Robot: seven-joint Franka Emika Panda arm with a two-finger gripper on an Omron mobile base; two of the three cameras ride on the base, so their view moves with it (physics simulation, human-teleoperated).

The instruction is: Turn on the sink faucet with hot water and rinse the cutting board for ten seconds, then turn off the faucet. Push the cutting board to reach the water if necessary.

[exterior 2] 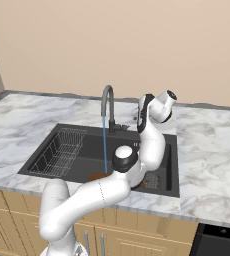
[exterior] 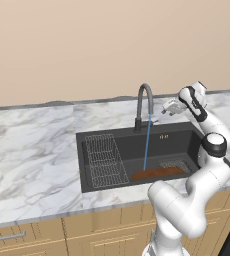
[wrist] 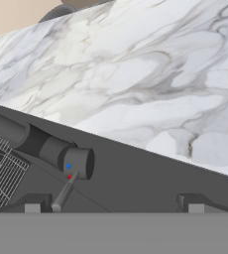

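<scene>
Left base view shows your cutting board [exterior: 157,174] flat on the sink [exterior: 89,152] floor under the water [exterior: 146,142]; thin, stiff and wet-slick, so push its edge. Your end effector [exterior: 168,106] hangs spread and empty beside the sink faucet [exterior: 143,106], whose small lever [wrist: 65,191] looks light.

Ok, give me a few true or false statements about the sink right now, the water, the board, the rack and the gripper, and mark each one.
1. Water is running from the faucet. True.
2. The stream lands on the cutting board. True.
3. The wire rack sits on the counter outside the sink. False: it lies inside the basin, at its left end.
4. The gripper is holding the board. False: it is up beside the faucet base, and the board lies on the basin floor.
5. The board is leaning upright against the basin wall. False: it lies flat.
</scene>
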